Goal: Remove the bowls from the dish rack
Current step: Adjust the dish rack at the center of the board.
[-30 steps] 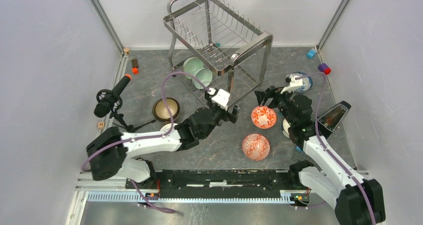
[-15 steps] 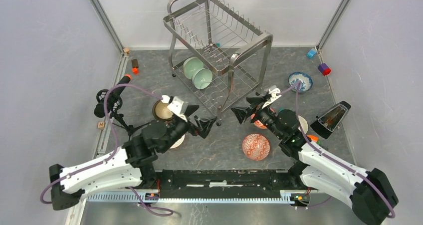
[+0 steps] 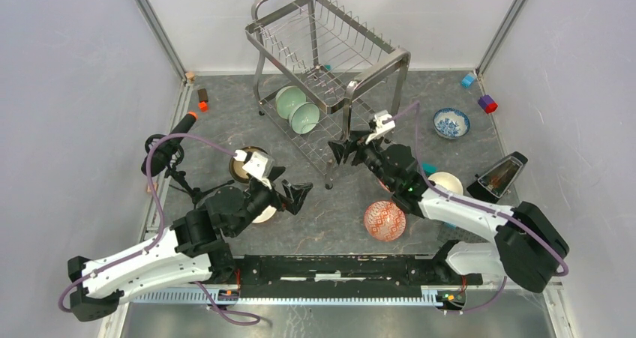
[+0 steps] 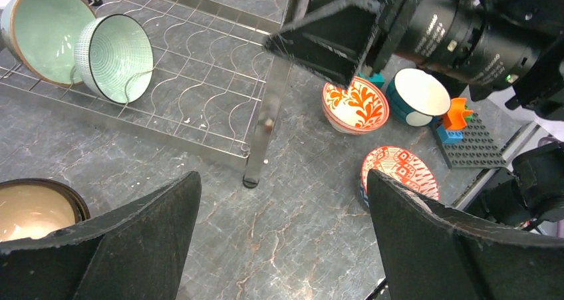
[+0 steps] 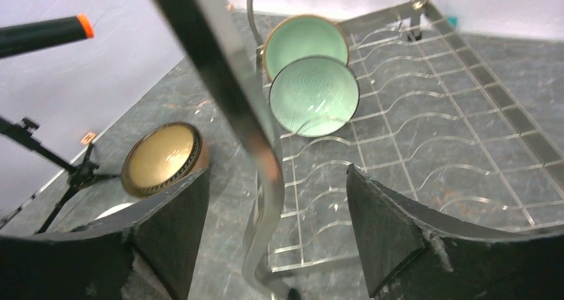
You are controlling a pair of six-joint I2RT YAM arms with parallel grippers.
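My right gripper (image 5: 276,175) jaws stand apart, empty, with a post of the shiny steel wire dish rack (image 3: 330,53) in line between them. At ten o'clock seen from above, two pale green bowls (image 5: 312,94) stand on edge in its lower tier. My left gripper (image 4: 282,180) jaws stand wide apart, empty.

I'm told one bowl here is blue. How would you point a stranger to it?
Start at the tall steel dish rack at the back. To its right, on the dark table towards the right wall, stands the blue-and-white bowl, upright and apart from the rest. It alone has a blue pattern; the red-orange bowl nearer the front does not.
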